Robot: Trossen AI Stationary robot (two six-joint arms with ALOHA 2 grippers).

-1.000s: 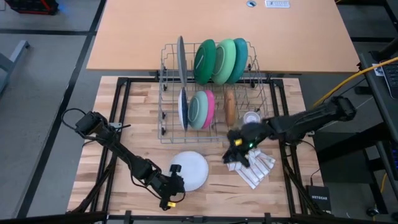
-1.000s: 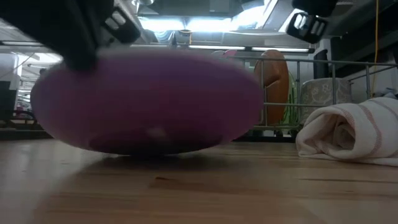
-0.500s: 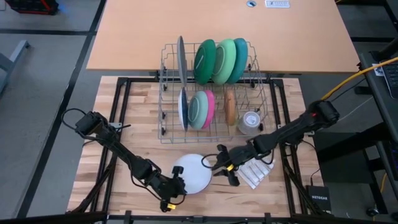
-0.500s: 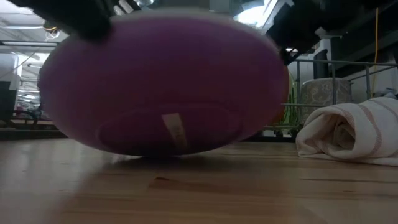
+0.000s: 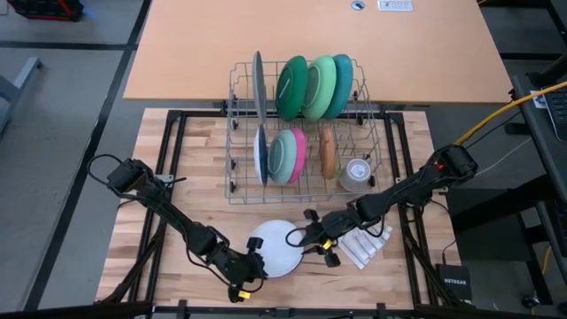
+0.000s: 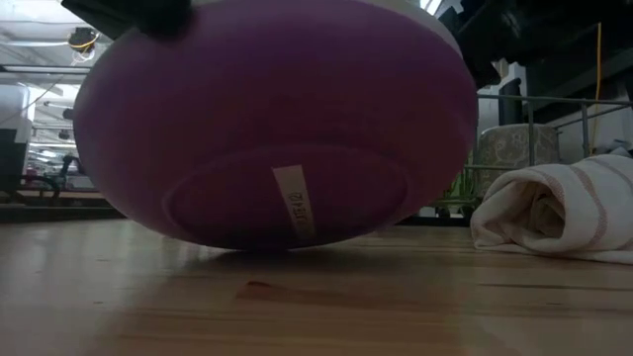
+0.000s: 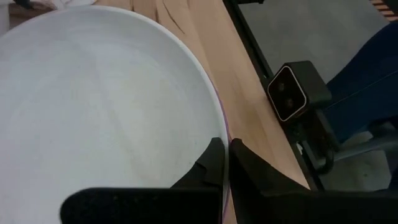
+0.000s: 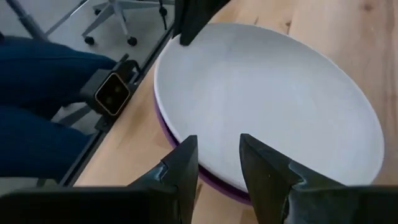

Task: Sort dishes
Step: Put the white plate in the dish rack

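Currently white-topped, purple-bottomed dish (image 5: 275,247) near worktop (image 5: 164,186) front edge, tilted in low view. Left end effector (image 5: 251,264) clamped narrow on dish rim, front-left side. Right end effector (image 5: 306,237) fingers spread, straddling opposite rim; grip not clear. Striped cloth (image 5: 365,244) just right. Rack (image 5: 239,168) behind holds 8 dishes upright.
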